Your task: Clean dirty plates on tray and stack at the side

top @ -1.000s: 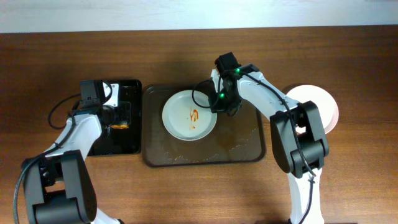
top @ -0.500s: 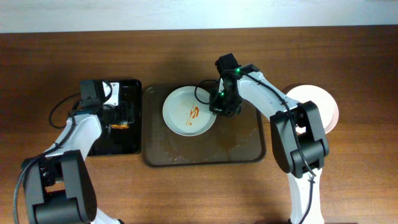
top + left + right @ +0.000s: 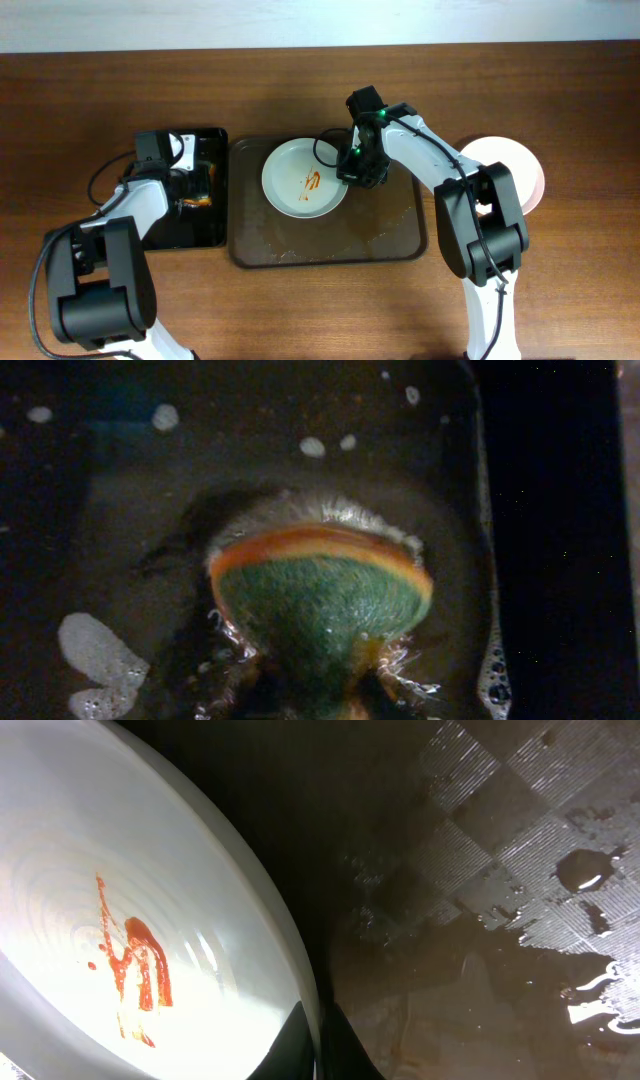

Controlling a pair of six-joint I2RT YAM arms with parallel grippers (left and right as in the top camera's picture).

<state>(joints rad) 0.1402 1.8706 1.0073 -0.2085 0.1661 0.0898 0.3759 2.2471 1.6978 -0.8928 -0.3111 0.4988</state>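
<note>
Where right claw (image 3: 318,1045) pinches plate (image 3: 150,900) edge (rightmost), wet tray (image 3: 480,920) spreads

The counter (image 3: 320,310) beneath me is dark reddish-brown wood with its grain running side to side. It stretches well out past my left gripper (image 3: 196,190) on one side and my right gripper (image 3: 348,178) on the other. Far beyond both, a pale whitish strip (image 3: 300,25) runs along the counter's back edge; I cannot tell whether it is wall or floor. The light is soft and even, leaving only faint shadows on the wood.
</note>
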